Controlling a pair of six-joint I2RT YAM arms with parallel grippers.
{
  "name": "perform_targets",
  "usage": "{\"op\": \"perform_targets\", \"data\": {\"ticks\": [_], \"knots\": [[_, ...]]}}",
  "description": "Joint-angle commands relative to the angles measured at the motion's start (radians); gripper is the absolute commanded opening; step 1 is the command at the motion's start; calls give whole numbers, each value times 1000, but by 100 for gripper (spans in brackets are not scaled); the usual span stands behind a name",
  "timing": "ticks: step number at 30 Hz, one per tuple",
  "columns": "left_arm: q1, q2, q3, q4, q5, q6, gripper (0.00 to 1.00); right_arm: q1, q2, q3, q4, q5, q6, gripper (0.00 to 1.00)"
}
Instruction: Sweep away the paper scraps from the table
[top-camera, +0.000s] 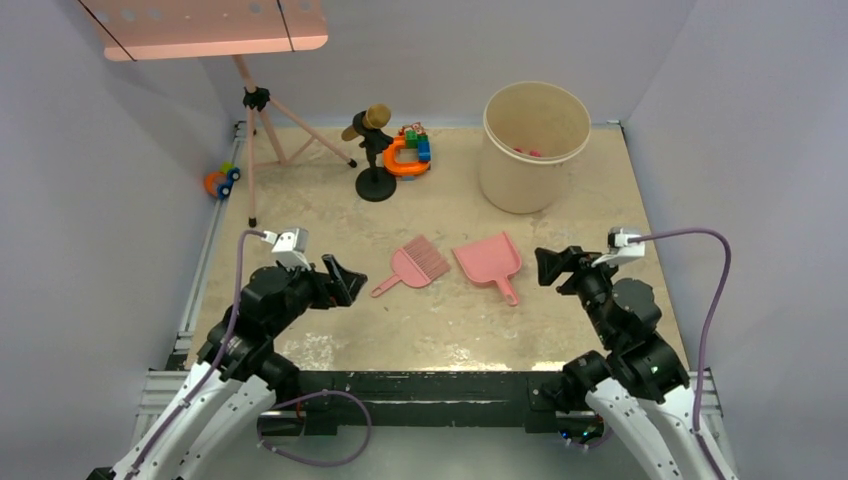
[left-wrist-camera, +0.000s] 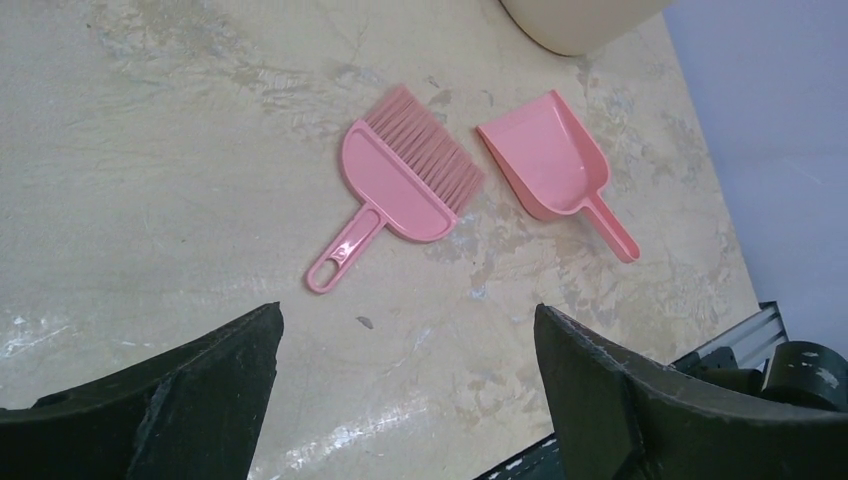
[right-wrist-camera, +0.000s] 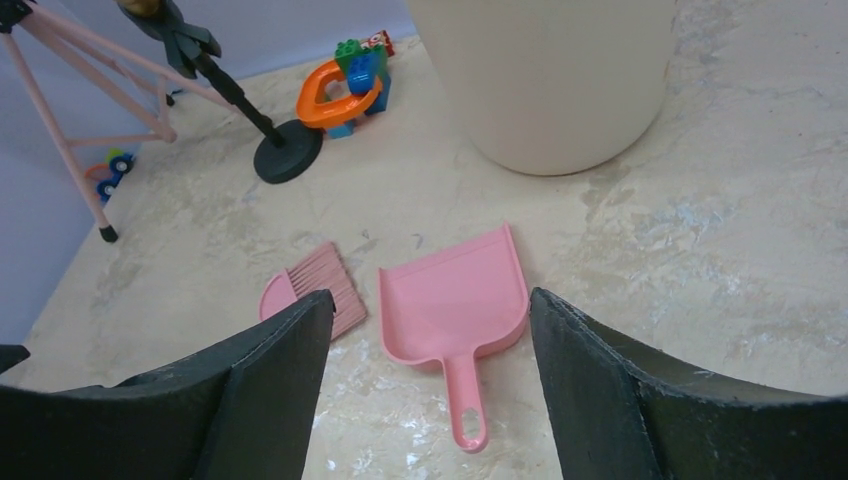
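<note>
The only paper scraps (top-camera: 527, 152) I can find are a few pink and red bits at the bottom of the cream bucket (top-camera: 520, 175), which stands beyond the dustpan (top-camera: 488, 262). The table (top-camera: 600, 205) around the dustpan shows only scuffs and pale stains. One small dark speck near the brush handle, seen from my left wrist, could be a fleck of paper or a mark; I cannot tell which.

The brush (top-camera: 415, 265) lies flat just left of the dustpan, close but not touching. Both handles point toward my bases.

My left gripper (top-camera: 342, 282) hangs left of the dustpan, past the brush, with its jaws wide apart and nothing between them. My right gripper (top-camera: 545, 267) sits just right of the dustpan, also spread and empty.

I judge the sweeping essentially done, so this step is a check rather than a grasp. To do it well, I should keep both grippers off the tools and look over the corners on both sides of the dustpan. I should pick up the brush only if that speck proves to be paper.
</note>
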Motion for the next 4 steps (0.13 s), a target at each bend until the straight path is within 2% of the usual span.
{"op": "perform_targets", "data": {"ticks": [1,4], "knots": [[-1,-15,2,85,17,-8,99,5,-28,-18,68,38,19,75],[-2,-4,13,75,-11,-10,100,5,-22,-23,72,46,18,75]]}}
